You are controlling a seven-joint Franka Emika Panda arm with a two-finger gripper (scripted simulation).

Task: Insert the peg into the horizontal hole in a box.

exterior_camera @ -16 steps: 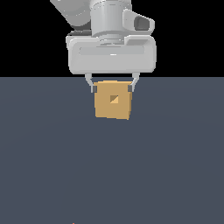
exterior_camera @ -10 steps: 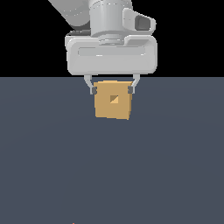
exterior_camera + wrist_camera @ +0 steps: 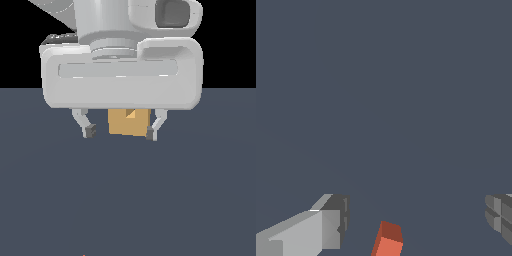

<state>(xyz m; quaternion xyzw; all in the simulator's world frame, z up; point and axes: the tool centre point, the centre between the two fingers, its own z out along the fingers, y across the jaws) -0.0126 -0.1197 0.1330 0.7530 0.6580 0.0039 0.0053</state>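
The tan box (image 3: 126,126) stands on the dark floor behind my hand, which covers its upper part. Nearly the whole hole (image 3: 130,114) peeks out under the hand. My gripper (image 3: 120,133) hangs open in front of the box, its fingertips (image 3: 90,132) spread wider than the block and holding nothing. In the wrist view the orange-red end of the peg (image 3: 388,241) lies on the floor between and below the open gripper (image 3: 416,222), touching neither finger. The peg's pale part is out of view.
A flat dark grey-blue floor (image 3: 128,200) spreads under everything. The white hand body (image 3: 122,75) fills the upper middle of the exterior view. No other objects show.
The hand has come much closer to the exterior camera, away from the box, and now looms large and hides the box's top. The fingers stay open and empty.
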